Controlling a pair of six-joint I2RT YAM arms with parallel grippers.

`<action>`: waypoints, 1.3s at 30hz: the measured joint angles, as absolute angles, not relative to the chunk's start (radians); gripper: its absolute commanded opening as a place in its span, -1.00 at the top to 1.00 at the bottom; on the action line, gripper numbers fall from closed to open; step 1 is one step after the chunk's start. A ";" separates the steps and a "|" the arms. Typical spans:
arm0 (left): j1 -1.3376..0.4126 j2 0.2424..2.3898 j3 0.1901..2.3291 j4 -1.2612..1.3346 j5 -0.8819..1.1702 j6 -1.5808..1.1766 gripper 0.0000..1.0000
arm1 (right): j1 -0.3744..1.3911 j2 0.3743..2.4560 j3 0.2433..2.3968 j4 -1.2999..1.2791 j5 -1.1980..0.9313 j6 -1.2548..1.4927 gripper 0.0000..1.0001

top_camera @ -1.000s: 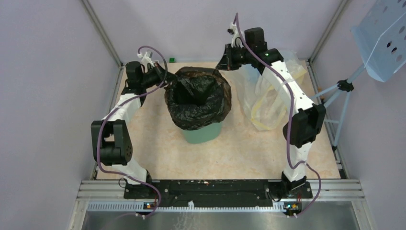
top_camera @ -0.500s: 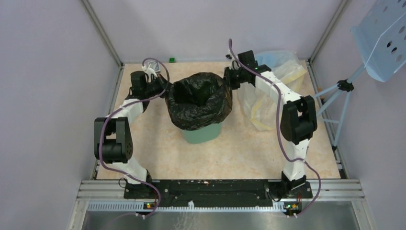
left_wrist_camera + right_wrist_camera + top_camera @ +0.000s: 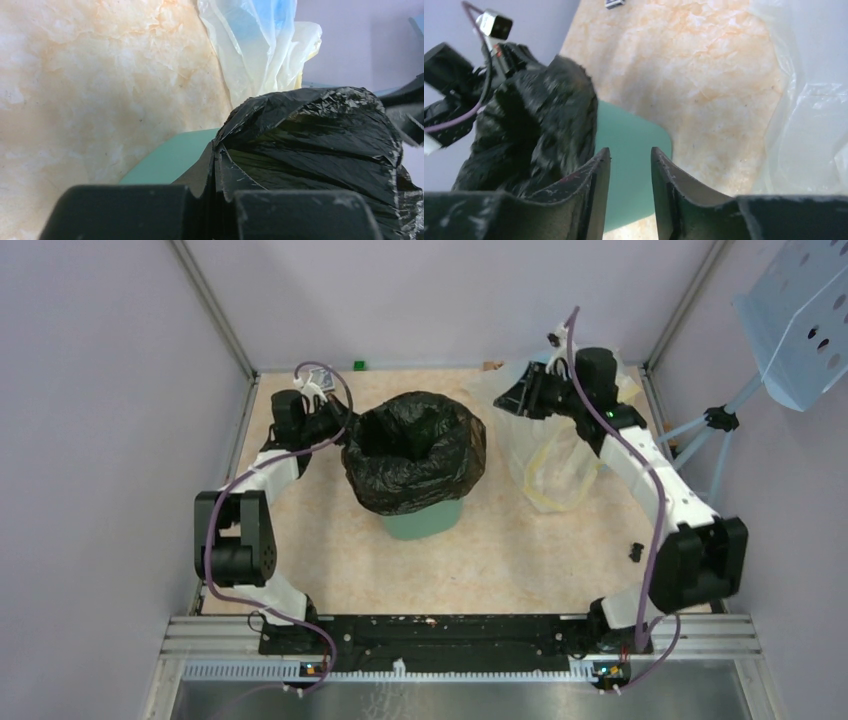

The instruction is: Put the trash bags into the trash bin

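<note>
The glossy black trash bag (image 3: pixel 415 445) lines the mint-green trash bin (image 3: pixel 422 521) in the middle of the table, its mouth spread over the rim. My left gripper (image 3: pixel 338 423) is shut on the bag's left edge; in the left wrist view the black film (image 3: pixel 300 135) is pinched between the jaws, with the bin wall (image 3: pixel 170 160) beside it. My right gripper (image 3: pixel 503 400) hangs open to the right of the bag, apart from it. Nothing sits between its fingers (image 3: pixel 596 172), and the bin (image 3: pixel 634 145) and the bag (image 3: pixel 539 125) lie beyond them.
A pale translucent plastic heap (image 3: pixel 555 455) lies right of the bin, under the right arm. A light-blue perforated panel (image 3: pixel 800 320) on a tripod stands in front of the right wall. A small black piece (image 3: pixel 636 551) lies near the right edge, and a small green item (image 3: pixel 358 365) at the back.
My right gripper let go of the bag's right rim, opened and swung away to the right. The bag settled over the bin rim. The left gripper kept its grip and barely moved.
</note>
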State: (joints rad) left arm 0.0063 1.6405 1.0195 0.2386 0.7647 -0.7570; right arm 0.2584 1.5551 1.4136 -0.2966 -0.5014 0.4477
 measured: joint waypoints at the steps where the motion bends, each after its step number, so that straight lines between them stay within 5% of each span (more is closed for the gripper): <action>1: 0.006 1.634 1.019 0.237 0.764 -0.756 0.99 | 0.251 1.502 1.358 -0.260 -0.516 0.458 0.04; 4: 0.006 1.618 1.021 0.233 0.762 -0.754 0.99 | 0.247 1.370 1.184 -0.115 -0.593 0.496 -0.21; 11: 0.006 1.617 1.027 0.231 0.762 -0.754 1.00 | 0.249 1.330 1.023 0.039 -0.734 0.566 -0.28; 16: 0.006 1.617 1.028 0.230 0.762 -0.754 1.00 | 0.268 1.332 0.969 0.068 -0.783 0.595 -0.03; 21: 0.006 1.617 1.029 0.224 0.767 -0.753 1.00 | 0.319 1.361 0.968 0.106 -0.840 0.612 1.00; 39: 0.003 1.567 0.883 0.241 0.743 -0.718 1.00 | 0.358 1.456 0.845 0.056 -0.674 0.556 1.00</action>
State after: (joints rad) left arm 0.0029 1.5673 0.8833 0.2409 0.7425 -0.7181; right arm 0.3584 1.4555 0.8448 0.0559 -0.6739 0.5556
